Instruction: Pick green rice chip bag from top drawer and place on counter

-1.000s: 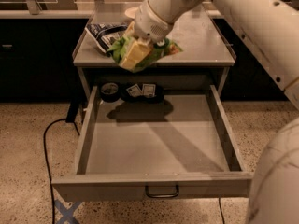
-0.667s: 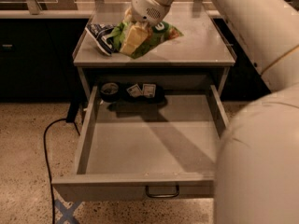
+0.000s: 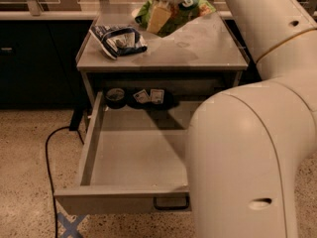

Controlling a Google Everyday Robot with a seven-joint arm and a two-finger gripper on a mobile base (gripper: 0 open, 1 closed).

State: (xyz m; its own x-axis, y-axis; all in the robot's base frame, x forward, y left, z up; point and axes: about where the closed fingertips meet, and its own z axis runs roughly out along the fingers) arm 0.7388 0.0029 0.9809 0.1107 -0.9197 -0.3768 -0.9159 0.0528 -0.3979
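Gripper [image 3: 161,16] clamps green rice chip bag [image 3: 192,9] at back of counter [image 3: 198,48], dark bag [image 3: 119,39] nearby.

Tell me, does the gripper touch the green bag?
Touching. The camera view shows the gripper over the counter, its finger pressed on the green bag.
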